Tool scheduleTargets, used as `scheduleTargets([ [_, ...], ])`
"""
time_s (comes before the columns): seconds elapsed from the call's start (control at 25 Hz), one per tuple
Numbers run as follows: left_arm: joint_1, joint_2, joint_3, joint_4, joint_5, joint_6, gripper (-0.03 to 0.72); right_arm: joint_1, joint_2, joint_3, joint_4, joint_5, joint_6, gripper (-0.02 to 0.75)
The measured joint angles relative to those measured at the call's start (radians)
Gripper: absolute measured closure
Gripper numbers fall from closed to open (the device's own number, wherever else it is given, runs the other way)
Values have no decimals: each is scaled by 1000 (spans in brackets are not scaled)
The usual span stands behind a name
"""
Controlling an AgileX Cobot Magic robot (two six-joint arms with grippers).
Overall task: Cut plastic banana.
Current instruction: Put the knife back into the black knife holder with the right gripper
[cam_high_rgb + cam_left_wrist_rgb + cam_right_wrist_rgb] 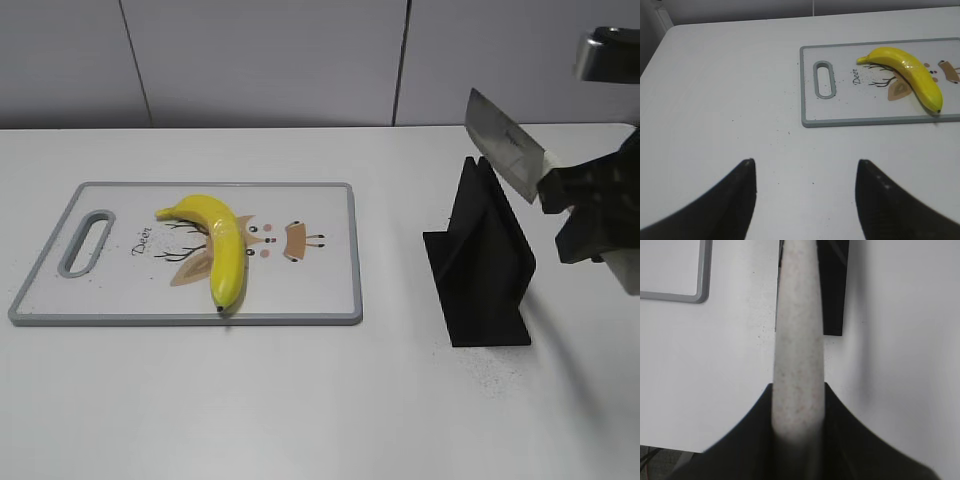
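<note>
A white table [300, 400] is seen before a grey panelled wall. Nearest, the left gripper [805, 200] is held high over bare tabletop, its jaws spread and empty. Farther on, the banana [222, 248] lies uncut on the board [330, 300], well apart from both grippers. A knife [505, 145] is pinched in the right gripper [799, 415] above the black stand [480, 265]. The cut itself is judged not yet begun.

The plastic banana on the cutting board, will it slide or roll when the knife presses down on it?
The plastic banana looks glossy and hard, so it may skid on the smooth cutting board. Its curve probably resists rolling, though it could pivot. Nothing pins it: the left gripper hangs open away from the board.
</note>
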Motion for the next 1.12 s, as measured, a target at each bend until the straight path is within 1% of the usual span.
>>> scheduleTargets([
  [0.2, 0, 0, 0, 4, -3, -27, 98, 0, 45, 0, -13, -30, 2, 577],
  [0.44, 0, 0, 0, 4, -4, -35, 98, 0, 79, 6, -58, -55, 27, 577],
  [0.72, 0, 0, 0, 4, -5, -37, 98, 0, 114, 6, -58, -89, 39, 577],
  [1.12, 0, 0, 0, 4, -6, -37, 98, 0, 143, 6, -58, -92, 39, 577],
])
